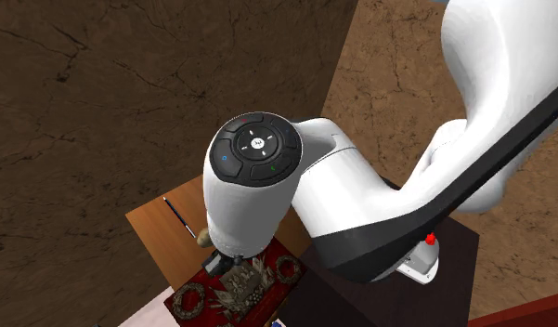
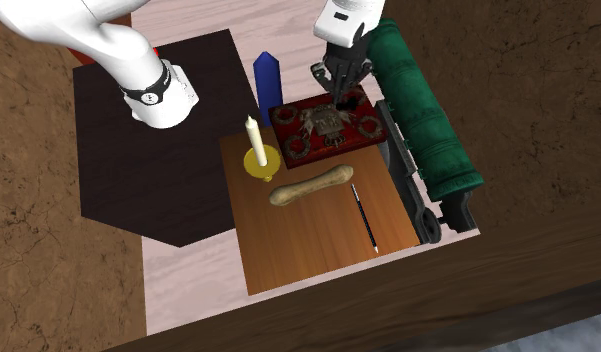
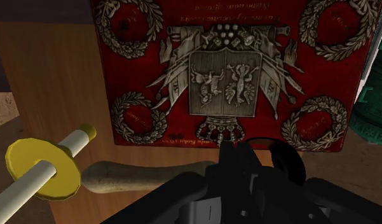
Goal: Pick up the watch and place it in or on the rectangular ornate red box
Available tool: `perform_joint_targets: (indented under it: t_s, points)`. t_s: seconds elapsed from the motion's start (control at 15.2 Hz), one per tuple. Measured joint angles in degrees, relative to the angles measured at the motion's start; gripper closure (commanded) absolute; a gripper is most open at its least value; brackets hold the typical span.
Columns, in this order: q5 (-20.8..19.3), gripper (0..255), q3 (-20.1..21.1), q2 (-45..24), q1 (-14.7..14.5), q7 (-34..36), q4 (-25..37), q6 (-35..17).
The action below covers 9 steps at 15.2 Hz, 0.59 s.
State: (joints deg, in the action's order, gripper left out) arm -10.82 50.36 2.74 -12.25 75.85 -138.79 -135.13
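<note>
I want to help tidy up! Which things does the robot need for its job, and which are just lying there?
For the job: red box; black loop near it, maybe the watch.
Just lying about: candle, bone, pencil, blue crystal, green cannon.

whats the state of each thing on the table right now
red box, closed, lying flat
candle, upright in its yellow holder
bone, lying flat on the wooden board
pen, lying flat on the board
blue crystal, standing upright
gripper, hanging over the red box
</note>
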Motion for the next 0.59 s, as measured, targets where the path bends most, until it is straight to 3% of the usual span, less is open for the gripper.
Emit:
perform_joint_targets:
  t_s: [0.07,0.13,0.26,0.46,0.59]
  points:
    - [1.82,255,0.49,1.48,-0.78,-0.11,-0.61,0.35]
    - [1.89,0,0.52,1.51,-0.80,-0.11,-0.61,0.35]
    - [1.27,0,0.54,1.65,-0.44,1.99,-1.11,-1.47]
    - [-1.76,0,1.26,3.24,1.31,14.55,-2.81,-10.04]
    - [-4.69,0,1.90,2.22,2.50,19.09,-3.28,-12.71]
